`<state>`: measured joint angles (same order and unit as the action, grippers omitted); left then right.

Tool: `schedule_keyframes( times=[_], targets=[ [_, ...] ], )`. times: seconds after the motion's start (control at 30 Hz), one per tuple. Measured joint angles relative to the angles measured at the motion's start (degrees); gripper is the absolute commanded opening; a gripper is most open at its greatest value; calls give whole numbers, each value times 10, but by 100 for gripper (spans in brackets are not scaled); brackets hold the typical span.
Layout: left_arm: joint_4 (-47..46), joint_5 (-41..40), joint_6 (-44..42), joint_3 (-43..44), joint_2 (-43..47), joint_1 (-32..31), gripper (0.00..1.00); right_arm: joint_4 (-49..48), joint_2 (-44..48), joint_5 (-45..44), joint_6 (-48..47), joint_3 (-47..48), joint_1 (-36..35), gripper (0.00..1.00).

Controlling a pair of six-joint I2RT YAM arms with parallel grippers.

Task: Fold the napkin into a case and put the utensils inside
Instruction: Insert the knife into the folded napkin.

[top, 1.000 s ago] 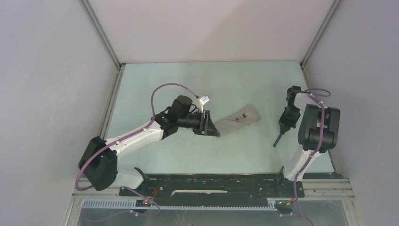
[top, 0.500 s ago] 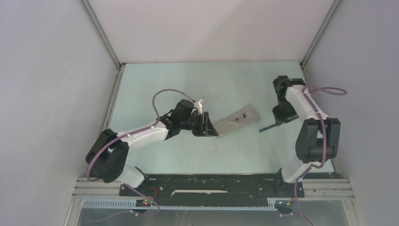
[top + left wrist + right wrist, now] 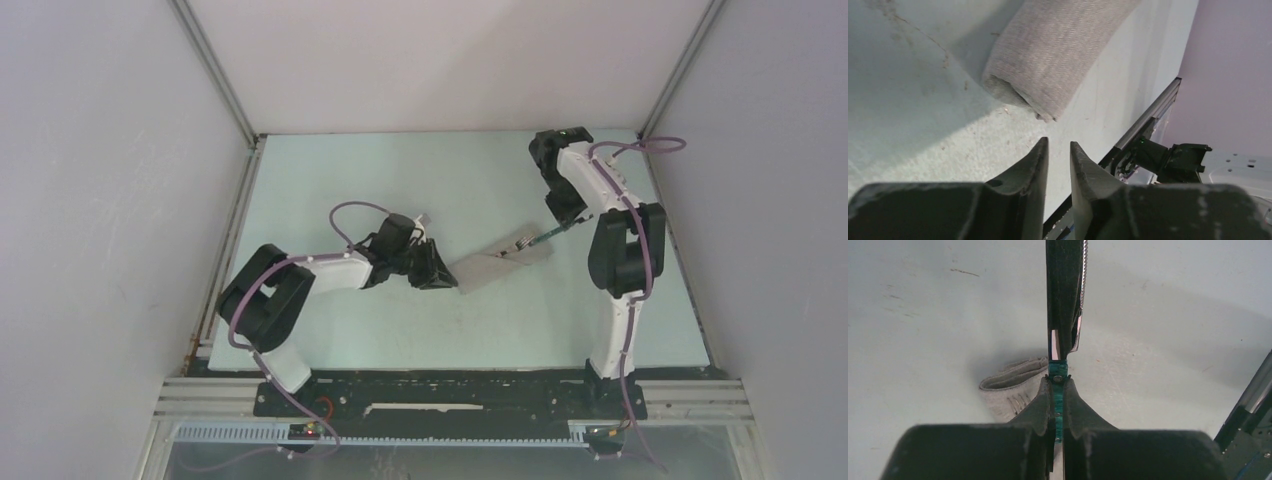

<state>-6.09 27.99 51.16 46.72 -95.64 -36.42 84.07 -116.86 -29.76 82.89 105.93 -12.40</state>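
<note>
Case (image 3: 497,266): flat on desk (image 3: 400,180), frame centre.
Left tool (image 3: 1058,145): slightly parted, empty, just beside case's lower-left end.
Right tool (image 3: 1058,382): clamped on teal-handled utensil (image 3: 1058,371), which reaches case's upper-right end.
Margins: case well apart from desk edges.

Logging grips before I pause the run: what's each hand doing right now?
Left hand: slightly open, empty.
Right hand: closed on the teal-handled utensil.
</note>
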Motion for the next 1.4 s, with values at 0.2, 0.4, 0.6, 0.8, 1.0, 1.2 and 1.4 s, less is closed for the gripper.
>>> schedule_keyframes(
  times=[0.2,0.4,0.6,0.8,1.0,1.2,1.4],
  targets=[
    [-7,-3,14,0,-41,2,16,2,-27,-3,-2,3,-10,0],
    [-7,-10,15,19,-66,3,15,-2,-37,2,-4,3,-14,0],
    [-9,-11,12,21,-71,3,31,-16,-46,3,-8,3,-19,0],
    [17,-22,-4,4,-5,3,21,-29,-56,5,-14,3,-23,0],
    [10,-8,-2,56,-18,3,6,-34,-69,16,-14,2,-31,0],
    [-1,-4,-1,78,-97,3,5,-42,-70,28,-14,-12,-47,0],
    [-3,-3,-1,78,-115,3,4,-54,-70,45,-14,-39,-50,0]
  ],
)
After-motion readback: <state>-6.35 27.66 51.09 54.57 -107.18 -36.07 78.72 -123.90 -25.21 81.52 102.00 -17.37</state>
